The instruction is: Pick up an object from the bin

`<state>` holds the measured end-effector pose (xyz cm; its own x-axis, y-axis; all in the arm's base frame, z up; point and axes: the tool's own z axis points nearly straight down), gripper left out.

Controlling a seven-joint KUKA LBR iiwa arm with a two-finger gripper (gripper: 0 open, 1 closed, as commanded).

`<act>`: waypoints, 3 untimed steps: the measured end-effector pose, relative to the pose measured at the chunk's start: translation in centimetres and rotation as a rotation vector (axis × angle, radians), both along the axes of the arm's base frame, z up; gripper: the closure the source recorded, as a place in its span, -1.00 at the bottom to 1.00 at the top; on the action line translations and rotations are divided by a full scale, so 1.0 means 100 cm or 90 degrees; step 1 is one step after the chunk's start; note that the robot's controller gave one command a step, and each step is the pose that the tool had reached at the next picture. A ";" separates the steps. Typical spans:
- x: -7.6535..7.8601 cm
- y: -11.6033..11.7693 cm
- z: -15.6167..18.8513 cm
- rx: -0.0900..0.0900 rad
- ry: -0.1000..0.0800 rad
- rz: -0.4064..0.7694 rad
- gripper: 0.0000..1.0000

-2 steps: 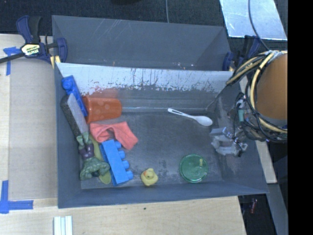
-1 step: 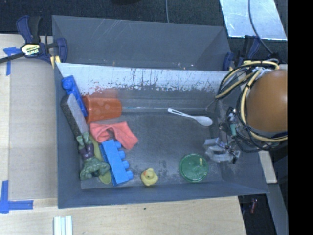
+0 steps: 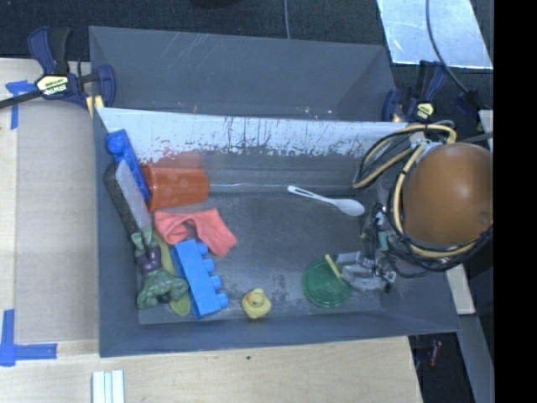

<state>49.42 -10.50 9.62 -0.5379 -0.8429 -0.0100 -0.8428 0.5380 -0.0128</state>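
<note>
Camera view is showing the robot's gripper (image 3: pixel 367 269) hanging low, with a round green plastic disc (image 3: pixel 324 286) lying just beside it, on its left in this view and slightly nearer the bin's front wall. Being round, the disc is offering no preferred approach axis. How far the gripper is opening, or whether it is gripping anything, cannot be told.

robotics lab: grey metal bin (image 3: pixel 252 74) holds loose toys, blue brick (image 3: pixel 200 277), yellow duck (image 3: pixel 256 303); cabled robot arm (image 3: pixel 445 196) over its right side.
</note>
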 end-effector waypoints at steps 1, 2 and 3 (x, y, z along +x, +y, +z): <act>-0.010 0.025 0.006 0.000 0.001 -0.009 1.00; 0.001 0.008 -0.002 0.000 -0.002 0.005 1.00; -0.001 0.023 -0.002 -0.001 -0.001 0.056 1.00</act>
